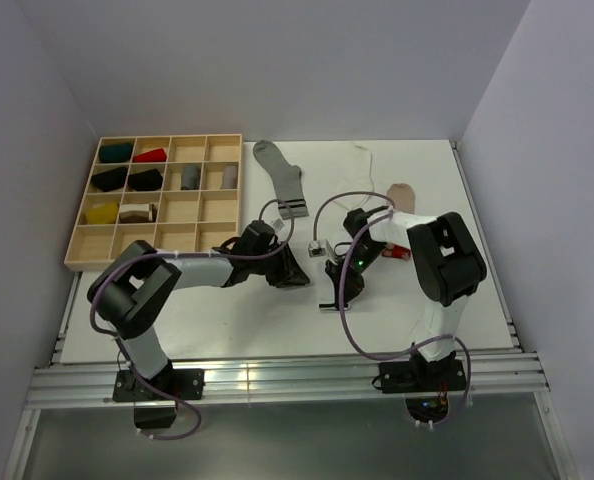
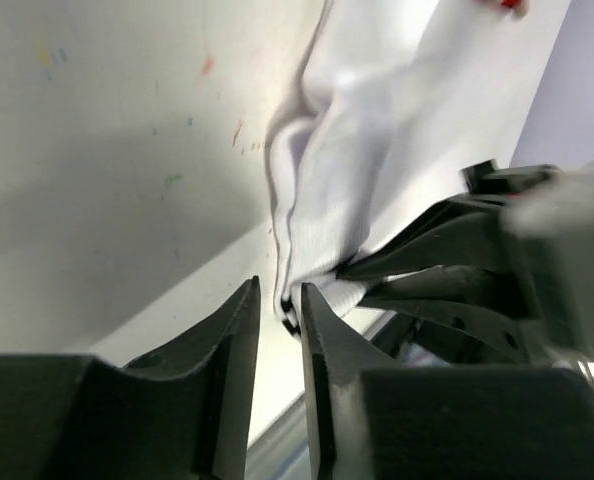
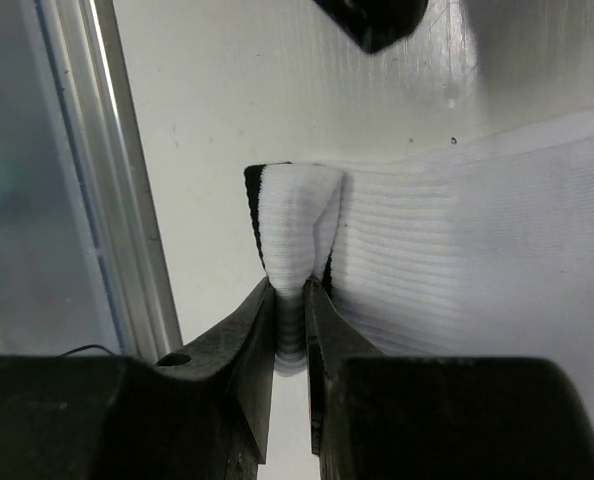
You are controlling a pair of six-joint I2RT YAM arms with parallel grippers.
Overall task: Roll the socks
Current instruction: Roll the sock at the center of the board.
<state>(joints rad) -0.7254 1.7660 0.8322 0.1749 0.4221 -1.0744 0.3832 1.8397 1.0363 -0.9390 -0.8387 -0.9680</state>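
Note:
The long white sock [image 1: 361, 163] lies down the middle of the table, its black-striped cuff nearest me. My right gripper [image 1: 335, 290] is shut on a raised fold of that cuff [image 3: 295, 225], the fabric squeezed between its fingers [image 3: 289, 285]. My left gripper [image 1: 299, 275] sits just left of it, low over the table. Its jaws stand a narrow gap apart [image 2: 277, 290], with the cuff's corner [image 2: 289, 318] just off their tips. The white sock also shows in the left wrist view [image 2: 337, 170]. The beige sock [image 1: 402, 193] lies to the right, its red-patterned end [image 1: 399, 250] partly hidden by the right arm.
A grey sock [image 1: 280, 172] with a striped cuff lies at the back, left of the white one. A wooden compartment tray [image 1: 82, 250] holding several rolled socks stands at the far left. The table's metal front rail [image 3: 87, 180] is close to the right gripper.

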